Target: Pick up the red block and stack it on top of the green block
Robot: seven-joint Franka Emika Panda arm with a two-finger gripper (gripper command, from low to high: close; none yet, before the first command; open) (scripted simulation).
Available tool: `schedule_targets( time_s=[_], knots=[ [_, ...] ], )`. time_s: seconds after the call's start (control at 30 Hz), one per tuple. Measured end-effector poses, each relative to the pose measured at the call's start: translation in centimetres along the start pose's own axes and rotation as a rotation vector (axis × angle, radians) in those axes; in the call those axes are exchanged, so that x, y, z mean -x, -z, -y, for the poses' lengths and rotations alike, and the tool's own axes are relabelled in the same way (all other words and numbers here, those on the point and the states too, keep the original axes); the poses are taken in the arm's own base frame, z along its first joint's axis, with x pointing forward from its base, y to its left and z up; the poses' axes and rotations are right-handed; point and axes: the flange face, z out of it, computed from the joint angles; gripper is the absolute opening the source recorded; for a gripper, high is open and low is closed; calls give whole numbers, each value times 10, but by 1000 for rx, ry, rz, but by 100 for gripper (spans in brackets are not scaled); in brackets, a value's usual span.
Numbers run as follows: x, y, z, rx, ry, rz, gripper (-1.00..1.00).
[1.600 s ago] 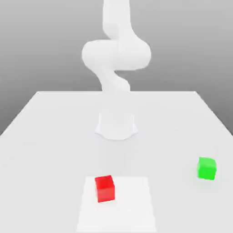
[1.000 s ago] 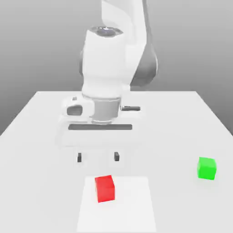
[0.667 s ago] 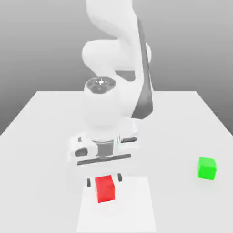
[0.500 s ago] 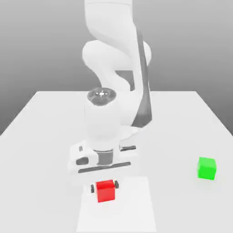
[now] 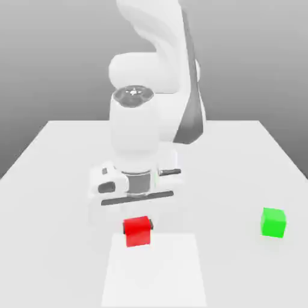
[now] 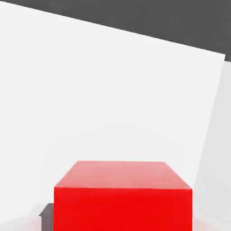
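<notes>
The two-finger gripper (image 5: 138, 226) was pinching the red block (image 5: 138, 232) between its fingertips, toward the exterior view's left of the white table (image 5: 231, 180). The bright white rectangle (image 5: 154, 277) reached down to the table's near edge, with the block by its far edge in that view. Open tabletop lay between the red block and the green block (image 5: 273, 222), which sat well apart, near the table's edge on the exterior view's right.

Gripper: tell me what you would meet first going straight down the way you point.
With the red block clamped in the gripper, the block's underside would probably meet the tabletop or the white sheet first; depth is unclear.
</notes>
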Motion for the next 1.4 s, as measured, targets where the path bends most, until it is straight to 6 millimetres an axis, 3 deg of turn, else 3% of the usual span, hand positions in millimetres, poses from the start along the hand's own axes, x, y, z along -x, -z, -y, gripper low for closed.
schedule_targets(
  time_s=[0.13, 0.3, 0.4, 0.6, 0.83, 1.07, 1.27, 1.3, 1.4],
  knots=[
    [12, 5, 25, 2, -40, -1, -100],
    [66, 10, 94, 3, 38, -2, -100],
    [80, 13, 110, 4, 4, -3, -100],
    [130, 19, 151, 3, -9, -4, -100],
    [195, 27, 187, 0, -29, -4, -100],
    [265, 34, 210, -2, -51, 0, -100],
    [267, -20, 213, -3, -70, -2, -100],
    [268, -27, 212, -3, -69, -1, 100],
    [268, -27, 212, -3, -69, -1, 100]
  ],
)
